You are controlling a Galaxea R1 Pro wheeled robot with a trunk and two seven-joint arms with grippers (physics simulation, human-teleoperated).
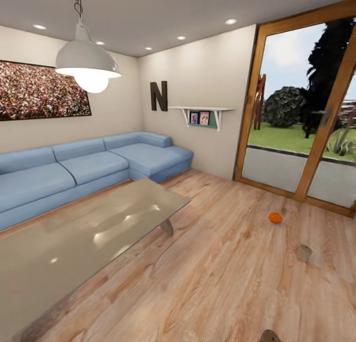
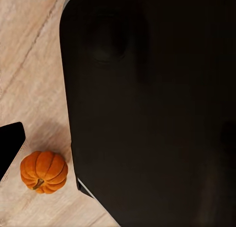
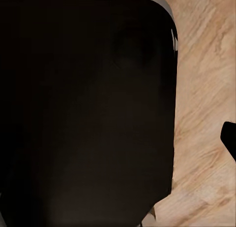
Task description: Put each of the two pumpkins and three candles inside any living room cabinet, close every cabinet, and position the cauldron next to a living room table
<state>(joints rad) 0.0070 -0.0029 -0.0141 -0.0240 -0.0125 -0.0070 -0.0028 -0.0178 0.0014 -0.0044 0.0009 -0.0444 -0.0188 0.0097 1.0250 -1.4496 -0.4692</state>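
One pumpkin (image 1: 275, 217) is sitting on the wood floor (image 1: 212, 273) near the glass door (image 1: 301, 114), a candle (image 1: 304, 253) lying just this side of it. A second pumpkin (image 2: 44, 171) is resting beside the robot's dark base (image 2: 147, 109). A glass table (image 1: 74, 238) is standing before the blue sofa (image 1: 84, 169). End effector states: cannot tell.

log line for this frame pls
phase: transit | floor: pumpkin, candle near glass door | left wrist: pumpkin | grippers: unclear

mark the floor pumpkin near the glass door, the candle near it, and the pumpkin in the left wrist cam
pumpkin by the door (image 1: 275, 217), head view, middle of its orange body
candle (image 1: 304, 253), head view, middle of its side
pumpkin beside the dark base (image 2: 44, 171), left wrist view, centre of its ribbed top
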